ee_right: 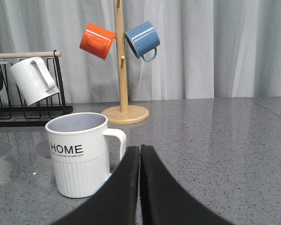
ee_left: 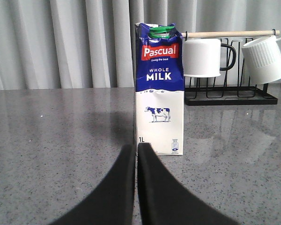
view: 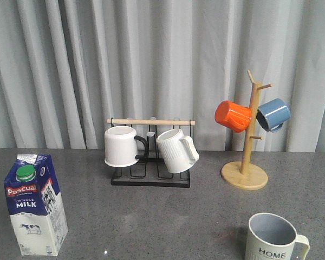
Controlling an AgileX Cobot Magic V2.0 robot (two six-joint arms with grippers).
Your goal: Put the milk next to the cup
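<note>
The milk carton (view: 35, 203), dark blue and white with a green cap, stands upright at the front left of the table. It also shows in the left wrist view (ee_left: 159, 89), just beyond my left gripper (ee_left: 136, 149), which is shut and empty. The cup (view: 273, 238), cream with "HOME" lettering, stands at the front right. In the right wrist view the cup (ee_right: 82, 154) is beside my right gripper (ee_right: 140, 149), which is shut and empty. Neither gripper shows in the front view.
A black rack (view: 150, 176) with a wooden bar holds a plain white mug (view: 121, 145) and a ribbed white mug (view: 177, 150) at the back middle. A wooden mug tree (view: 245, 172) with an orange mug (view: 233, 116) and a blue mug (view: 273, 114) stands back right.
</note>
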